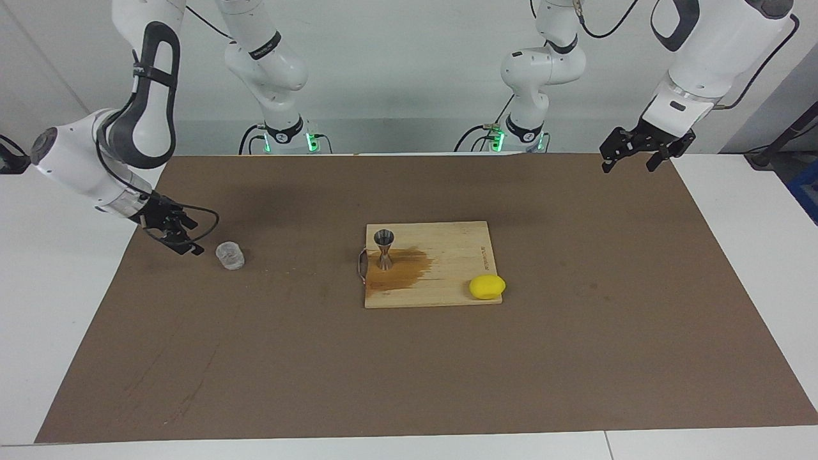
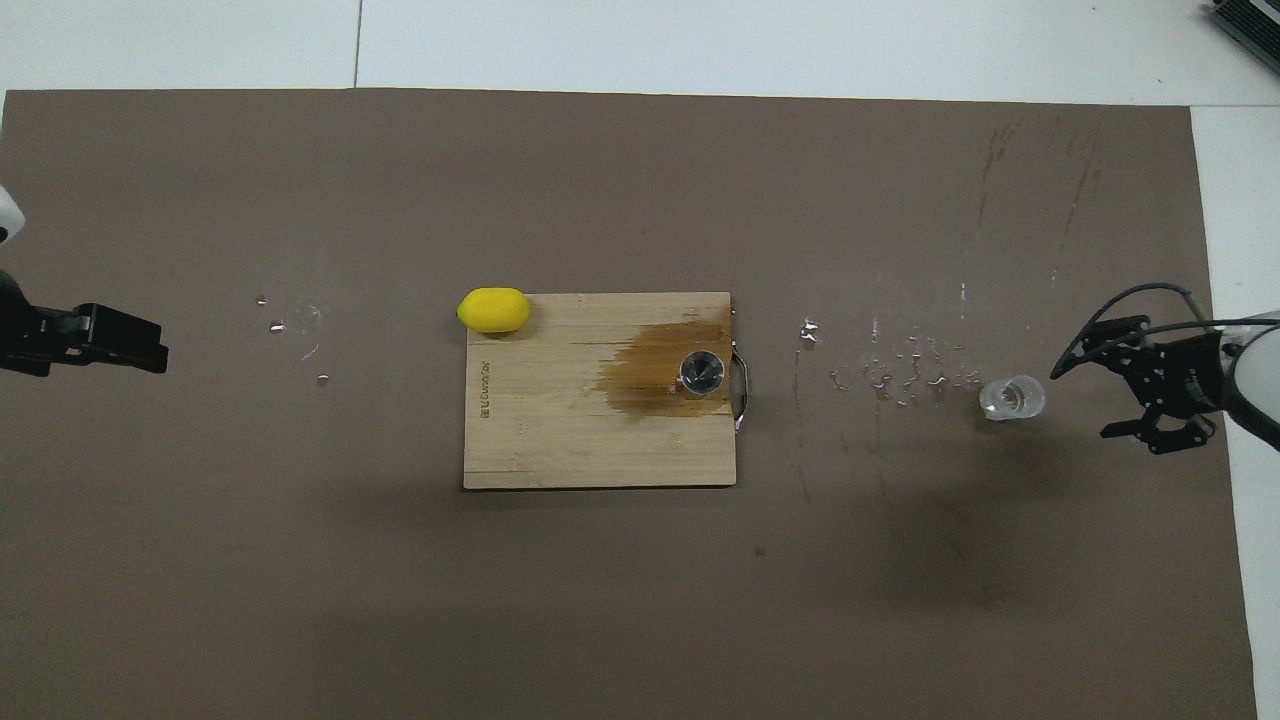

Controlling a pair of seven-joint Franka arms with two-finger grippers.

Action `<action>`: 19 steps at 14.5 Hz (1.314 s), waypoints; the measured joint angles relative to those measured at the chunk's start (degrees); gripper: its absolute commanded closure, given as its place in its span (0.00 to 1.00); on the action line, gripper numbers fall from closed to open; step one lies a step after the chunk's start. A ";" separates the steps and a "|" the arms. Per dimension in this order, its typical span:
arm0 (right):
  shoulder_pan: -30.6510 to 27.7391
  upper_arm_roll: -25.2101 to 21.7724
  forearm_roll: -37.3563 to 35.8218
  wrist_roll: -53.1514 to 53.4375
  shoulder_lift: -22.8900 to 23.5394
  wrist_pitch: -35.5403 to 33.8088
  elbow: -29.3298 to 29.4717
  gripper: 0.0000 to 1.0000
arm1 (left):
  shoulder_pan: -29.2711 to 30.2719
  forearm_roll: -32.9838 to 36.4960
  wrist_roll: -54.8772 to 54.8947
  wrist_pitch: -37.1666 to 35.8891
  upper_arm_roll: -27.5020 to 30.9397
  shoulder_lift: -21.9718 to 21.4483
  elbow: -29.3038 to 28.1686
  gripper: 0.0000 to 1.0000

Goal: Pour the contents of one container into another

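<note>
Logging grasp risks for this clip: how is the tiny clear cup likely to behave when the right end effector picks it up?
The clear cup looks rigid and probably light. Water droplets dot the mat beside it, so its wall may be wet and slippery. Standing upright, short and round, it seems unlikely to tip, though the open right end effector might nudge it sideways.

Facing view: high camera across the table, looking back at both robot bases, set far enough to take in the whole brown mat [image 1: 575, 358]. Overhead view: camera above the robots' end, aimed steeply down and forward, closer in. Shared: mat and wooden cutting board [image 1: 441, 281] [image 2: 560, 440], shown half a turn apart.
</note>
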 measured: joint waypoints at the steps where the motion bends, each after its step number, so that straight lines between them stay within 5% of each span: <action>1: 2.23 0.06 -2.31 -1.58 0.00 -0.33 0.50 0.00 | 0.00 0.00 0.00 0.00 0.00 0.00 0.00 0.00; 10: 18.00 0.53 -15.82 -8.19 -5.17 -2.08 6.71 0.00 | 0.00 0.00 0.00 0.00 0.00 0.00 0.00 0.00; 19: 19.18 0.12 -16.86 -12.61 -6.85 -18.06 23.87 0.00 | 0.00 0.00 0.00 0.00 0.00 0.00 0.00 0.00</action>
